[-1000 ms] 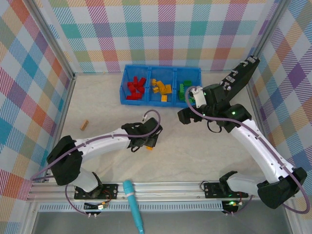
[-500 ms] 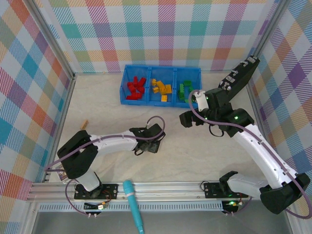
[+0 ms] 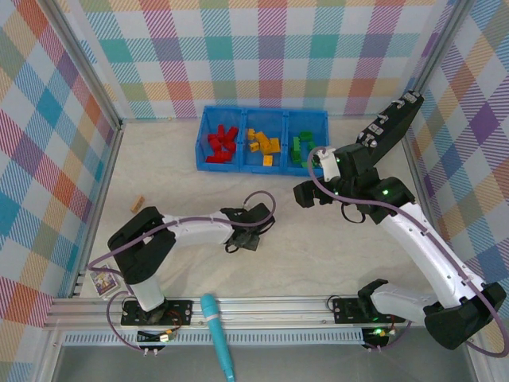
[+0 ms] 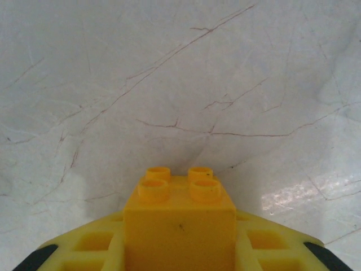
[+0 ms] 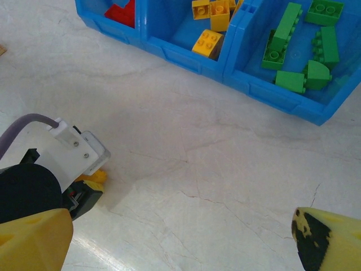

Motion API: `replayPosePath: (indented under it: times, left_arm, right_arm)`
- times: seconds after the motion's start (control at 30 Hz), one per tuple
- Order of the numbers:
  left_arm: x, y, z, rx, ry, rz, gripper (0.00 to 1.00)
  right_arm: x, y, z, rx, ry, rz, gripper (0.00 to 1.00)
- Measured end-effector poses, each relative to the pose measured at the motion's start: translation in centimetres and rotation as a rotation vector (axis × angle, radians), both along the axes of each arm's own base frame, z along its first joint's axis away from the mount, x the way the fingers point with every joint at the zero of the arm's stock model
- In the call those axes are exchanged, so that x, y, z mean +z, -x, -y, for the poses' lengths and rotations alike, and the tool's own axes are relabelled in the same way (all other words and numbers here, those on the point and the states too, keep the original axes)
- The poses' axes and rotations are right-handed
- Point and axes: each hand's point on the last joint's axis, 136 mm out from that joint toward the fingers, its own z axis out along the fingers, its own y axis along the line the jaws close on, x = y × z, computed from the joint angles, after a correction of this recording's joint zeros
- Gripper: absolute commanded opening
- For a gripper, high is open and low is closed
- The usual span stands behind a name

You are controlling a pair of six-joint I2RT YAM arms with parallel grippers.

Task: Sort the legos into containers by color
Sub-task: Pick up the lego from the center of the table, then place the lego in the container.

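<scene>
Marbled table [image 3: 175, 179]: left arm [image 3: 195, 229] stretches low at centre, left gripper [image 3: 245, 238] pinching yellow brick [image 4: 179, 212]; right gripper [image 3: 305, 193] hovers spread.

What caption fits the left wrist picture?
Left gripper pinches a yellow-orange studded plastic brick, pale marbled table behind.

Pastel plaid walls [image 3: 262, 56] enclosed a pale, veined marble-look tabletop [image 3: 175, 171]. An aluminium rail [image 3: 278, 306] ran along its near edge.

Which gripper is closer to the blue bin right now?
Right. The right gripper hangs open just in front of the green end of the blue bin; the left gripper sits farther away, closed on a yellow brick.
</scene>
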Motion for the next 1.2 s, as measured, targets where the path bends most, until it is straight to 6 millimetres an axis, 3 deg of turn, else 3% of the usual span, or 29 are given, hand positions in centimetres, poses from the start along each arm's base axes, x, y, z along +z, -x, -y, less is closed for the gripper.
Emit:
replayPosePath:
  times: [0.1, 0.2, 0.27, 0.43, 0.57, 0.7, 0.97, 1.1, 1.2]
  left_arm:
    - [0.8, -1.0, 0.3, -0.006, -0.008, 0.006, 0.23]
    - [3.5, -3.6, 1.3, -0.008, 0.020, 0.059, 0.23]
    - [6.3, -6.5, 2.0, 0.003, 0.062, 0.126, 0.23]
    - [15.1, -16.2, 3.3, 0.057, 0.180, 0.369, 0.23]
    - [18.2, -23.1, 3.8, 0.103, 0.233, 0.499, 0.23]
    - [17.1, -28.2, 4.2, 0.113, 0.227, 0.549, 0.23]
    - [10.0, -36.2, 5.0, 0.125, 0.208, 0.551, 0.24]
    - [7.6, -38.6, 5.5, 0.127, 0.223, 0.546, 0.25]
    - [6.0, -39.1, 5.3, 0.129, 0.218, 0.529, 0.26]
  right_arm:
    - [0.0, 0.0, 0.1, -0.002, 0.003, 0.001, 0.99]
    - [0.0, 0.0, 0.2, -0.007, 0.005, 0.007, 0.99]
    - [-0.1, 0.3, 0.4, -0.008, 0.005, 0.008, 0.99]
    - [-0.2, 0.7, 0.6, -0.007, 0.002, 0.012, 0.99]
    - [-1.1, 1.1, 0.9, -0.008, 0.008, 0.000, 0.99]
    - [-1.7, 1.2, 0.9, -0.007, 0.013, -0.008, 0.99]
    - [-1.0, 0.9, 0.7, 0.004, 0.000, 0.039, 0.99]
    - [-0.9, 0.8, 0.7, 0.003, -0.005, 0.046, 0.99]
    - [-1.1, 0.6, 0.5, 0.003, -0.010, 0.053, 0.99]
